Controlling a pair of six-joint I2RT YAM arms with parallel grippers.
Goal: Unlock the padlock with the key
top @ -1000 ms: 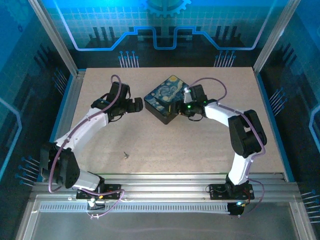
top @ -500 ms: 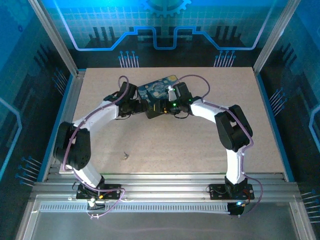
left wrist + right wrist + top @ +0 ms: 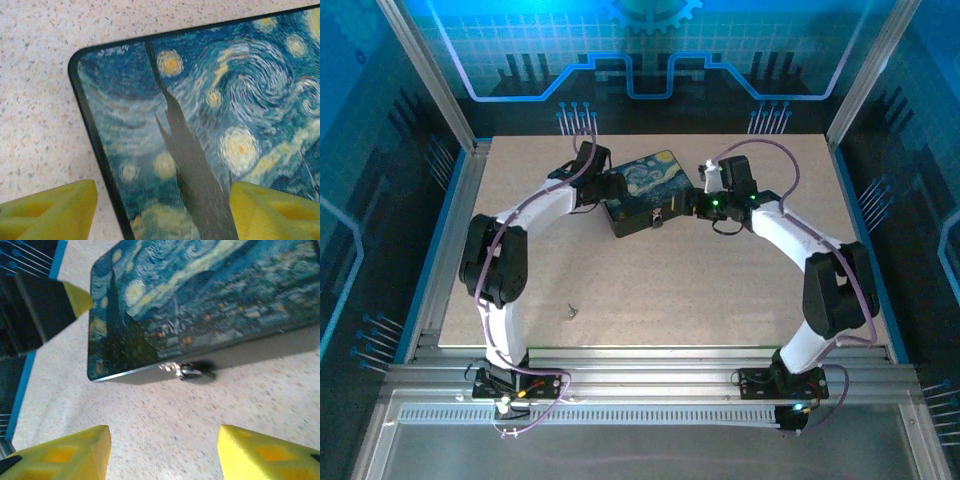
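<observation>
**Top view**
- The key (image 3: pixel 571 311) is a grey speck on the counter (image 3: pixel 740 290). It is too small to show its shape or which way it points.
- The arm tips overlap the side edges of the box (image 3: pixel 642 185). Contact cannot be told.

**Left wrist view**
- The picture's right and bottom edges cut off the box lid.
- The bottom edge cuts off both yellow fingertips (image 3: pixel 52 210) of the left end effector (image 3: pixel 160 215).

**Right wrist view**
- A metal fitting (image 3: pixel 186 370) on the box's near wall is blurred. Its type cannot be told.
- The bottom edge cuts off the fingertips of the right end effector (image 3: pixel 162 450).

Key (image 3: pixel 571 311) lies on table (image 3: pixel 740 300), before the box (image 3: pixel 642 190).
</observation>
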